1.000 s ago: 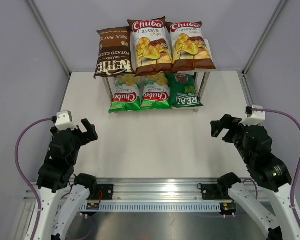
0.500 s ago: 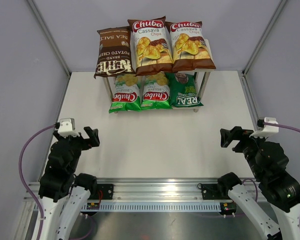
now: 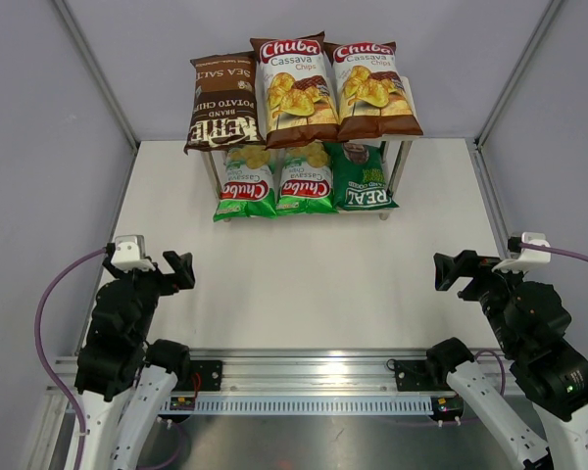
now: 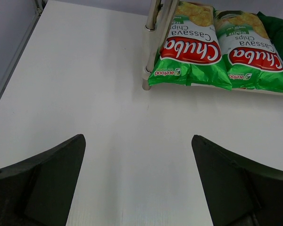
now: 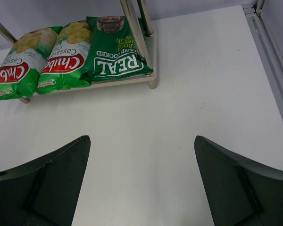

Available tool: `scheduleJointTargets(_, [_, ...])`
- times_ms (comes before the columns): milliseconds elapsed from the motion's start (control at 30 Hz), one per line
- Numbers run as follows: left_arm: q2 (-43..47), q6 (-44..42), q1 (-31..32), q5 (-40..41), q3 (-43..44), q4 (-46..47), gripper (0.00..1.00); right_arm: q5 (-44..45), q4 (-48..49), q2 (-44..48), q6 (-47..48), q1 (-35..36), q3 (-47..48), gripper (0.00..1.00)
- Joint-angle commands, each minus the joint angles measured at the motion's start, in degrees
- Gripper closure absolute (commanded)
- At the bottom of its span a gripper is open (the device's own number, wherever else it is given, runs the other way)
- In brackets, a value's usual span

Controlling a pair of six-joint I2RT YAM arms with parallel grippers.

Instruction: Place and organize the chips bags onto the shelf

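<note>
White table point(image 3: 304, 284): chips bags point(image 3: 294, 88) on shelf point(image 4: 150, 47) (three per tier); L gripper point(image 3: 179, 266), R gripper point(image 3: 448, 269) wide, empty.

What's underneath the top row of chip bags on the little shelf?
On the lower board lie two light green Chuba bags and one dark green REAL bag. Their far ends are covered, so anything behind them cannot be seen.

Ahead of the left pincer point(image 4: 137, 137), whose fingers point(image 4: 42, 183) look like matt dark plastic, the chips bags point(image 4: 191, 56) are glossy, crinkled film. The shelf point(image 4: 148, 52) beyond it has polished, mirror-bright metal legs and a pale, wood-look board. The table point(image 4: 85, 94) beneath the pincer is smooth, matt white.
</note>
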State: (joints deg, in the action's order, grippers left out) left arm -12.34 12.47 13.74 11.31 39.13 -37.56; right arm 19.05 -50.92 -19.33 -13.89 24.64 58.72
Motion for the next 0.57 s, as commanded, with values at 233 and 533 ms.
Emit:
scheduleJointTargets(233, [1.09,-0.69,-0.29,-0.85,-0.20,2.49,0.01,2.22,1.87,-0.36,1.76,0.05,-0.45,0.00])
scheduleJointTargets(533, [1.26,-0.69,-0.29,-0.85,-0.20,2.49,0.01,3.19,1.87,-0.53,1.50,0.14,-0.53,0.01])
